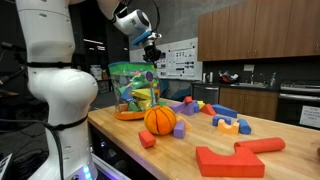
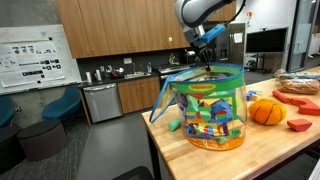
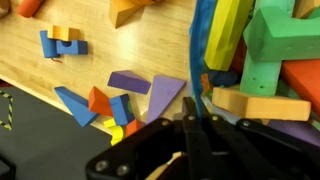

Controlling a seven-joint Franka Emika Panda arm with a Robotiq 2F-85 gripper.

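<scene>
One clear plastic tub (image 1: pixel 134 92), crammed with chunky foam blocks, stands near the corner of the wooden counter (image 1: pixel 200 142), and the gripper (image 1: pixel 152 66) is right over its rim. Only the wrist view shows the jaws pinched together on the thin blue handle (image 3: pixel 200 60). The exterior views add one ribbed orange ball (image 1: pixel 160 120) just beside the tub and a red arch block and a red cylinder farther along.

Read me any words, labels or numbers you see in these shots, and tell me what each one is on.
No text here can be read.
Wall posters: the print is too small and blurred.
Label band on the clear plastic tub: the lettering is blurred and unreadable.
Foam blocks: no markings show.
</scene>
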